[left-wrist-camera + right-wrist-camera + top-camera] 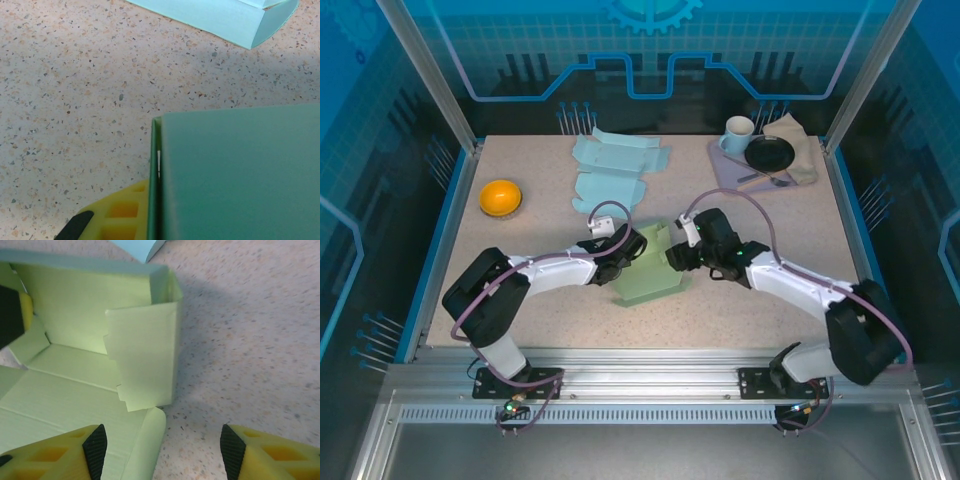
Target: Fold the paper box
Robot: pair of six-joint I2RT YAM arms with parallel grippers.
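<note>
Speckled table (520, 250), frame centre: left gripper (638, 245) clamps the paper box (650, 285) wall; the empty, part-open right gripper (162, 447) should press the tabbed flap (145, 355) squarely inward.

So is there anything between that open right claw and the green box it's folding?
Nothing visible. The right gripper is open right at the green paper box, with a flap edge lying between its fingers. The left gripper is shut on the box's other side.

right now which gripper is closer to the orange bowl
Left. The left gripper, shut on the green paper box, is on its side toward the orange bowl; the right gripper, open, is beyond the box, farther off.
</note>
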